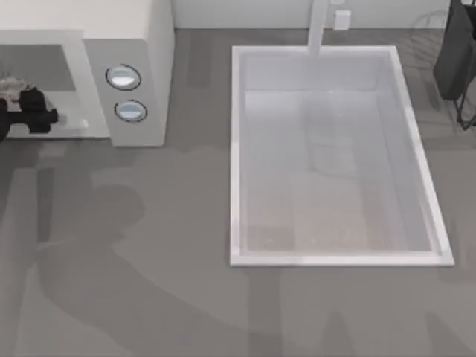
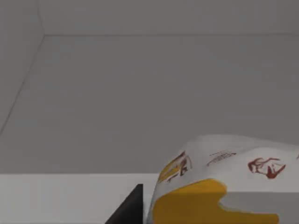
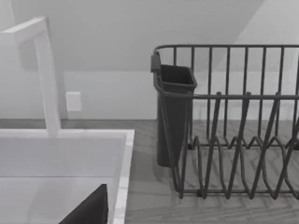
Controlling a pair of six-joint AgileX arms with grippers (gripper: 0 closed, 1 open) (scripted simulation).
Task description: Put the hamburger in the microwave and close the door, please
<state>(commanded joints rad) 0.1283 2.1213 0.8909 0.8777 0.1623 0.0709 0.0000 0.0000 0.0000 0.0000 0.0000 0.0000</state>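
Already well along: left gripper (image 1: pixel 33 111) sits inside the microwave (image 1: pixel 141 44) cavity at the table's far left, and the hamburger (image 2: pixel 224 182), a white wrapper with yellow and red print, fills the near corner of the left wrist view against the cavity's grey back wall. From above, a pale speckled lump (image 1: pixel 11 88) lies just beside the black fingers. Cannot tell whether the pincer is pinching the hamburger or has spread off it; 1 dark finger edge (image 2: pixel 128 210) shows beside the wrapper, nothing more. Judgement: placing is nearly done or just done; left to do are release if needed, pulling the arm out, and closing the door. Door not made out; the top view cuts off the microwave's left part. Right arm parked at the far right by the dish rack (image 3: pixel 233 140), next to the sink (image 1: pixel 335 256) and faucet (image 3: pixel 44 70); its finger spread cannot be read either.
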